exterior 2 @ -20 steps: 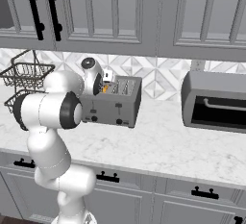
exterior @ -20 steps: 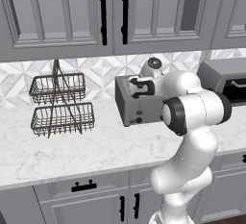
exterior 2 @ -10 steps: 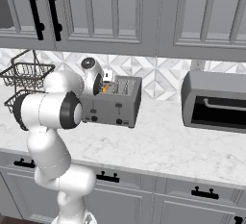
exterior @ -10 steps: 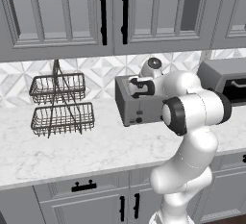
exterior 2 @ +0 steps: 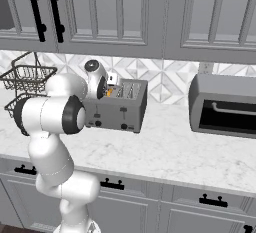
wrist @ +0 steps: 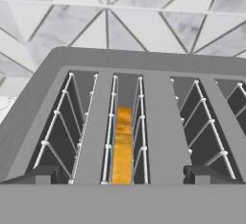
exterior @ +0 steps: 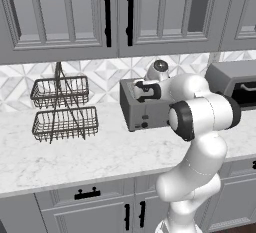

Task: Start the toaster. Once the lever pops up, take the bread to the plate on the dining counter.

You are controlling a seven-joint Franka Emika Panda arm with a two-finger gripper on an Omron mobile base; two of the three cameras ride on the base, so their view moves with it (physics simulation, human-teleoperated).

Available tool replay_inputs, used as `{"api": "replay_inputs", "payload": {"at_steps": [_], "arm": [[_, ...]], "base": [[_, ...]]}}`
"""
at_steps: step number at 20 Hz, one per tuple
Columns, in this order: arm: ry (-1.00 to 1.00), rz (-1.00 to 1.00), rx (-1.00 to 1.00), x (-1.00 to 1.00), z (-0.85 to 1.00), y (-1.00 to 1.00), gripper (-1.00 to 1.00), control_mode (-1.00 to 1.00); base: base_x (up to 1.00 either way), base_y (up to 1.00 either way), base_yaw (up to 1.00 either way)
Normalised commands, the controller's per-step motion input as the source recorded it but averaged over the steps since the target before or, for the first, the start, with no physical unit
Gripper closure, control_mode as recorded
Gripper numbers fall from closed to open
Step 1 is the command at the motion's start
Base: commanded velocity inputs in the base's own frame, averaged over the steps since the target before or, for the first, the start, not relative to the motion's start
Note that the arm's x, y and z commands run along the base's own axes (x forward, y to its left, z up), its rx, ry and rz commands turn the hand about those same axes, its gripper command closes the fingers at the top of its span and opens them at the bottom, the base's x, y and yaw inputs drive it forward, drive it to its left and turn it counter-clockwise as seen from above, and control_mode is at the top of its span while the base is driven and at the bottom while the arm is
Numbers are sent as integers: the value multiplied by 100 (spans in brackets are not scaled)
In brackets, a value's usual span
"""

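The grey toaster [exterior: 142, 111] [exterior 2: 119, 111] stands on the marble worktop against the tiled wall. My gripper [wrist: 123, 176] [exterior 2: 108, 86] hovers just over the toaster's top [wrist: 144, 98], pointing down at the slots. It is open, its two dark fingertips [wrist: 45, 174] wide apart with nothing between them. The bread [wrist: 122, 146] stands on edge deep in the second slot from the left, showing its golden-orange crust. A sliver of that crust [exterior 2: 109, 93] shows beside the hand. The plate and the dining counter are out of view.
A two-tier wire basket [exterior: 62, 108] [exterior 2: 26, 79] stands left of the toaster. To its right sits a larger grey oven [exterior: 234, 83] [exterior 2: 225, 104] with a light grey bar handle. Upper cabinets [exterior: 115, 12] hang close above. The marble worktop [exterior: 100, 152] runs in front.
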Motion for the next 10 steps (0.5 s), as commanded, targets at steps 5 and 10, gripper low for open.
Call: {"api": "replay_inputs", "payload": {"at_steps": [5,10], "arm": [[0,0,0,0,0,0,-100,-100],[0,0,0,0,0,0,-100,-100]], "base": [[0,0,0],[0,0,0]]}}
